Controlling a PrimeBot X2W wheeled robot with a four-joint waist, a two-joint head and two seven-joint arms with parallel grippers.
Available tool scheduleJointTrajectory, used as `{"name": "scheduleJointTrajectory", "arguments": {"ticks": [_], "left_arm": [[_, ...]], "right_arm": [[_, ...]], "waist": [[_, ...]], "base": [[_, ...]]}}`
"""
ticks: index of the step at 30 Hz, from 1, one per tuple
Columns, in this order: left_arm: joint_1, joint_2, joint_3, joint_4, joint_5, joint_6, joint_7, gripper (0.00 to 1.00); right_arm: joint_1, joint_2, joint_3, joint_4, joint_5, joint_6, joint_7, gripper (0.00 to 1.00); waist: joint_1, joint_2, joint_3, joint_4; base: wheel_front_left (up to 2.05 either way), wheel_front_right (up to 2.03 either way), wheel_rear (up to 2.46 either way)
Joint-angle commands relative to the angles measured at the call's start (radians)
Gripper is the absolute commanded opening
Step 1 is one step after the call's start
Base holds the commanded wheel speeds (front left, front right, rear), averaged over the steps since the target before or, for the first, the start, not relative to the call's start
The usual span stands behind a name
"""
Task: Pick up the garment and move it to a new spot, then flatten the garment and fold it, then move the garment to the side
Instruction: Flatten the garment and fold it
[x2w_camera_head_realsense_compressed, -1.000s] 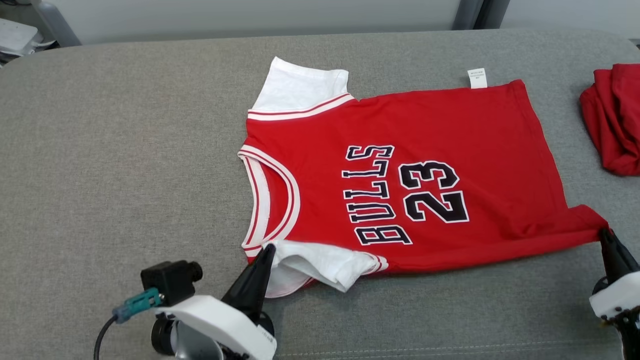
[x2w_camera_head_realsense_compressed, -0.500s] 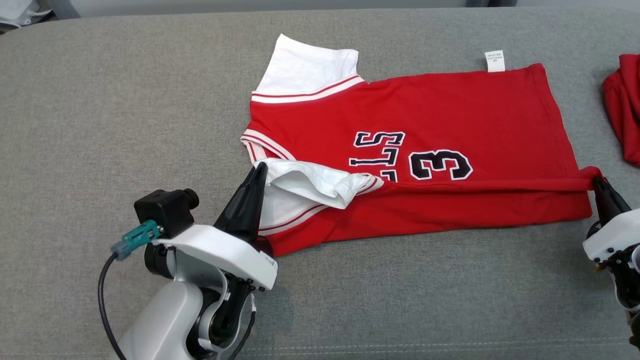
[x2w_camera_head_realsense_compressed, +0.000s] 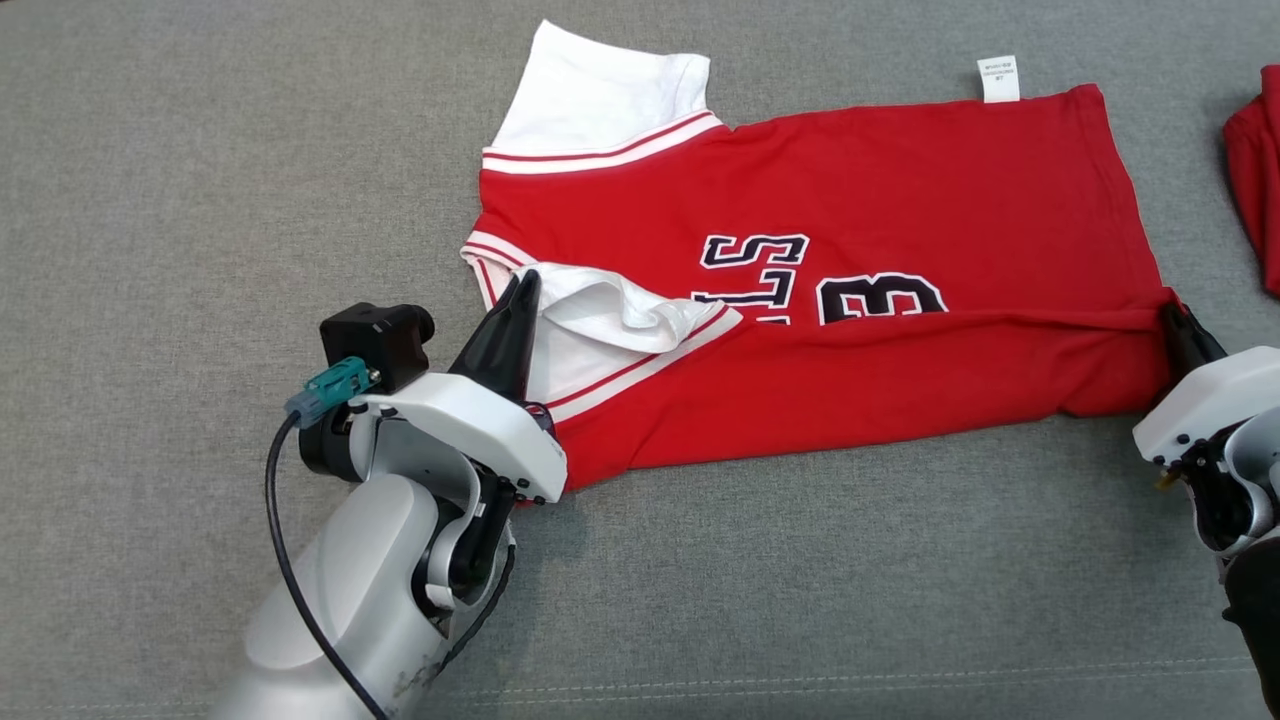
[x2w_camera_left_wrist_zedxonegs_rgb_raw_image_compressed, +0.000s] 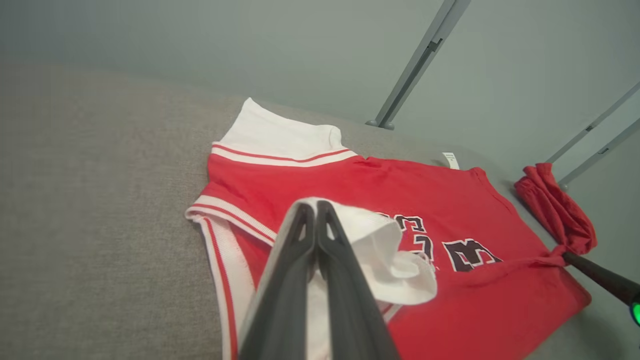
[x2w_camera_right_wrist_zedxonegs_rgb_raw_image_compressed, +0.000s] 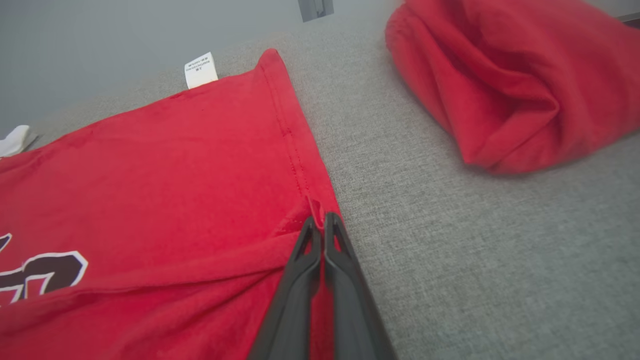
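Note:
The garment (x2w_camera_head_realsense_compressed: 900, 170) is a red jersey with white sleeves and black lettering, lying sideways on the grey surface with its near long edge folded up over the print. My left gripper (x2w_camera_head_realsense_compressed: 522, 285) is shut on the near white sleeve (x2w_camera_left_wrist_zedxonegs_rgb_raw_image_compressed: 385, 250), lifted over the neckline. At the hem end, my right gripper (x2w_camera_head_realsense_compressed: 1172, 318) is shut on the near hem corner; in the right wrist view the closed fingertips (x2w_camera_right_wrist_zedxonegs_rgb_raw_image_compressed: 320, 222) pinch the red hem (x2w_camera_right_wrist_zedxonegs_rgb_raw_image_compressed: 295, 165). The far sleeve (x2w_camera_head_realsense_compressed: 600, 95) lies flat. A white care label (x2w_camera_head_realsense_compressed: 1000, 78) sticks out at the far hem corner.
A second red cloth (x2w_camera_right_wrist_zedxonegs_rgb_raw_image_compressed: 500, 75) lies bunched to the right of the hem, close to my right gripper, also at the head view's right edge (x2w_camera_head_realsense_compressed: 1258, 170). Grey padded surface (x2w_camera_head_realsense_compressed: 200, 180) extends wide to the left and front. Metal frame legs (x2w_camera_left_wrist_zedxonegs_rgb_raw_image_compressed: 415, 65) stand behind.
Both grippers have carried the near edge of the jersey away from me, folding it over the print. "BULLS 23" is now mostly covered. The head camera also tilted down.

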Motion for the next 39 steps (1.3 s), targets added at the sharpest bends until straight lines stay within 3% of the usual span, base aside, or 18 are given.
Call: {"name": "scheduleJointTrajectory", "arguments": {"ticks": [1,3,4,5,6,7,14,22,30,39], "left_arm": [[-0.042,0.013,0.029,-0.009,0.006,-0.003,-0.013,0.00],[-0.055,0.008,0.025,0.031,0.012,0.000,-0.016,0.00],[-0.059,0.004,0.024,0.048,0.012,-0.001,-0.019,0.18],[-0.063,0.000,0.024,0.064,0.011,-0.002,-0.022,0.40],[-0.066,-0.003,0.024,0.078,0.012,-0.002,-0.028,0.87],[-0.069,-0.006,0.026,0.090,0.011,-0.002,-0.036,1.00],[-0.043,-0.009,0.042,0.096,0.018,0.007,-0.109,1.00],[0.144,0.013,0.062,-0.018,-0.017,0.016,-0.140,1.00],[0.303,0.029,0.046,-0.027,-0.062,0.045,-0.084,1.00],[0.315,0.028,0.029,0.034,-0.074,0.084,-0.015,1.00]], "right_arm": [[-0.012,-0.008,0.020,-0.005,-0.008,0.000,-0.018,0.00],[-0.026,-0.002,0.031,0.016,-0.007,0.000,-0.034,0.38],[-0.031,0.000,0.039,0.023,-0.007,0.000,-0.047,0.47],[-0.035,0.001,0.045,0.030,-0.006,0.000,-0.057,0.76],[-0.037,0.001,0.052,0.037,-0.005,0.000,-0.068,1.00],[-0.038,0.001,0.059,0.042,-0.005,0.000,-0.080,1.00],[0.000,-0.016,0.086,-0.012,0.007,0.000,-0.148,1.00],[0.180,-0.019,-0.007,-0.213,-0.046,0.000,-0.152,1.00],[0.336,0.023,-0.080,-0.308,-0.088,0.000,-0.152,1.00],[0.371,0.050,-0.087,-0.335,-0.107,0.000,-0.152,1.00]], "waist": [[-0.0001,0.0000,0.002,-0.001],[-0.0001,0.0000,0.003,-0.002],[-0.0001,0.0000,0.002,-0.002],[-0.0001,0.0000,0.001,-0.002],[-0.0001,0.0000,0.000,-0.002],[-0.0001,0.0000,-0.003,-0.002],[-0.0001,0.0000,-0.034,-0.005],[-0.0001,0.0000,-0.092,-0.016],[-0.0001,0.0000,-0.146,-0.029],[-0.0001,0.0000,-0.151,-0.055]], "base": [[0.00,0.00,0.00],[0.00,0.00,0.00],[0.00,0.00,0.00],[0.00,0.00,0.00],[0.00,0.00,0.00],[0.00,0.00,0.00],[0.00,0.00,0.00],[0.00,0.00,0.00],[0.00,0.00,0.00],[0.00,0.00,0.00]]}}
